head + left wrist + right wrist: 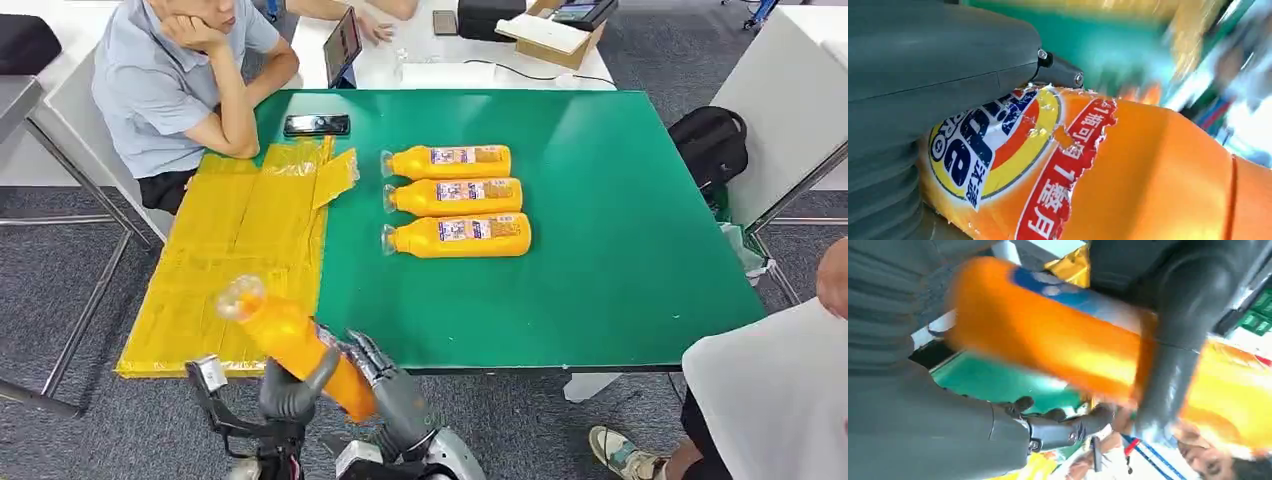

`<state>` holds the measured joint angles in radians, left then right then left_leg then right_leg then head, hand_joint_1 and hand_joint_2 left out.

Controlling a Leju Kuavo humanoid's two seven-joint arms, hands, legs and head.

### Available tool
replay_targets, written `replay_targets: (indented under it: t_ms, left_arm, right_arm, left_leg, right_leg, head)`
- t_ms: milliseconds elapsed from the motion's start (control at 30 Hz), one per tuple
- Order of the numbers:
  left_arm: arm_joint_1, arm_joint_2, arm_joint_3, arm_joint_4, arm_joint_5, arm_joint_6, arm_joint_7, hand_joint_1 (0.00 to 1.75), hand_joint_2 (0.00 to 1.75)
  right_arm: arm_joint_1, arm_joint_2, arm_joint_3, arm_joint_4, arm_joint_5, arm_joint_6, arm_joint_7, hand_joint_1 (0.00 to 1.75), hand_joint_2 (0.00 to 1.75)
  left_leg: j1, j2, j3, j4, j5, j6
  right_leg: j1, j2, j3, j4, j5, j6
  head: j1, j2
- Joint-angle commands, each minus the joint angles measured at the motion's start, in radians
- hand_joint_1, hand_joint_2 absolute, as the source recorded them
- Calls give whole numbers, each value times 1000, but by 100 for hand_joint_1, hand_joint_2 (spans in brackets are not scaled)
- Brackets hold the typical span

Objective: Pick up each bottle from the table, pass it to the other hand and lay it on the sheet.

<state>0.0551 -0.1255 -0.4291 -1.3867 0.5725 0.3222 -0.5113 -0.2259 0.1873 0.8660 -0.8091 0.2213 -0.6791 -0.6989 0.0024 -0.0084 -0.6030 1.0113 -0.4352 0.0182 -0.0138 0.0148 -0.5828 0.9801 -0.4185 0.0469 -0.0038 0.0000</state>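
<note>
At near table edge, left hand [292, 392] wraps one orange bottle [295, 340] on its lower body, right hand open against its right side. Bottle sits tilted over the yellow sheet [235, 240] front corner, cap up-left, base down-right, long axis diagonal. Further right, three bottles [455, 197] lie side by side on green table [620, 230], caps left, long axes across the table. Phone [316, 124] and a seated person's arm at far-left corner.
</note>
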Motion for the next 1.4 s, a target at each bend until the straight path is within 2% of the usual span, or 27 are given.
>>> replay_targets:
  t_ms: [33,67,200,267,433,467,633,700,733,800,833,867,933,1000,1033,1067,1133,1200,1267,1300,1400]
  left_arm:
    - [-79,-38,141,61,-161,199,-99,175,175]
    - [-86,-40,162,51,-195,233,-141,175,175]
    - [-110,-33,181,43,-229,226,-127,175,175]
    - [-151,-5,149,96,-390,329,-149,175,175]
    - [-151,-5,149,96,-390,329,-149,175,175]
    - [-181,10,127,149,-474,370,-156,175,175]
    - [-323,-50,294,423,-1208,376,-78,175,175]
    - [-435,-40,331,619,-1575,376,34,175,175]
    - [-462,-31,326,667,-1629,376,72,175,175]
    - [-548,7,286,791,-1901,376,227,175,175]
    - [-548,7,286,791,-1901,376,227,175,175]
    - [-624,22,249,939,-1957,367,281,175,175]
    - [-649,27,242,978,-1966,346,299,175,175]
    - [-710,36,239,1053,-1968,247,337,175,175]
    - [-710,36,239,1053,-1968,247,337,175,175]
    - [-735,33,253,1075,-1950,180,359,175,175]
    - [-735,33,253,1075,-1950,180,359,175,175]
    - [-764,31,261,1091,-1946,98,437,175,175]
    - [-775,25,282,1094,-1922,53,462,175,175]
    - [-776,23,294,1092,-1904,26,457,140,175]
    - [-776,23,294,1092,-1904,26,457,140,175]
  right_arm:
    - [-7,-50,62,-48,-10,-19,1,0,0]
    - [-11,-50,70,-49,-22,-10,1,0,0]
    - [-17,-50,71,-57,-24,-19,1,0,0]
    - [-13,-51,66,-65,-36,-16,1,0,0]
    - [-13,-51,66,-65,-36,-16,1,0,0]
    - [-13,-55,69,-70,-43,-15,1,0,0]
    - [-38,-51,89,-68,-70,31,1,0,0]
    - [-60,-43,108,-61,-78,60,1,0,0]
    - [-63,-41,111,-62,-79,68,1,0,0]
    - [-78,-33,124,-59,-78,80,1,0,0]
    - [-78,-33,124,-59,-78,80,1,0,0]
    - [-83,-29,128,-60,-78,92,1,0,0]
    - [-84,-26,127,-57,-80,95,1,0,0]
    - [-83,-26,126,-57,-84,100,1,0,0]
    - [-83,-26,126,-57,-84,100,1,0,0]
    - [-81,-26,121,-56,-90,104,1,0,0]
    - [-81,-26,121,-56,-90,104,1,0,0]
    - [-76,-25,108,-52,-90,101,1,0,0]
    - [-74,-24,99,-47,-91,104,1,0,0]
    - [-71,-25,93,-49,-90,100,1,0,0]
    - [-71,-25,93,-49,-90,100,1,0,0]
  left_leg:
    - [0,-2,2,-1,0,-1]
    - [1,-2,1,-1,0,-1]
    - [0,-1,1,0,0,-1]
    - [0,-2,2,0,0,-1]
    - [0,-2,3,-1,0,-1]
    - [0,-2,2,-1,0,-1]
    - [0,-3,2,-1,1,0]
    - [0,-4,3,-2,2,-1]
    - [0,-3,3,-1,2,-1]
    - [0,-3,1,-1,2,0]
    - [1,-3,2,-1,3,-1]
    - [0,-3,2,-1,3,-1]
    - [1,-3,3,-1,3,-2]
    - [0,-5,0,0,6,1]
    - [1,-5,0,1,5,0]
    - [0,-3,0,0,5,0]
    - [-1,-4,-1,0,6,-1]
    - [1,-4,-1,0,6,0]
    - [1,-7,-1,0,6,-1]
    - [1,-7,-1,0,6,0]
    - [0,-6,0,0,7,-1]
  right_leg:
    - [1,-4,4,-1,-1,-1]
    - [1,-3,3,-1,-1,-1]
    - [0,-2,2,0,0,-1]
    - [1,-3,3,0,-1,-1]
    - [0,-4,4,-1,-1,-2]
    - [0,-3,3,-1,-1,-1]
    - [0,-4,3,-1,0,-1]
    - [0,-5,5,-1,0,-2]
    - [1,-5,4,-1,0,-2]
    - [0,-4,3,0,1,-1]
    - [1,-5,4,0,1,-2]
    - [1,-4,3,0,1,-1]
    - [1,-6,4,0,2,-4]
    - [0,-7,2,1,2,-3]
    - [1,-7,3,2,2,-4]
    - [1,-5,2,2,3,-4]
    - [0,-7,1,3,3,-4]
    - [1,-8,0,2,3,-3]
    - [1,-10,1,2,2,-4]
    - [1,-9,2,2,3,-3]
    - [0,-8,3,2,3,-3]
  head:
    - [0,0]
    - [0,0]
    - [0,0]
    - [0,0]
    - [0,0]
    - [0,0]
    - [0,0]
    - [0,0]
    - [0,0]
    - [0,0]
    - [1,0]
    - [0,0]
    - [-1,0]
    - [1,0]
    - [2,0]
    - [0,0]
    - [1,0]
    - [0,0]
    - [1,0]
    - [0,0]
    - [1,0]
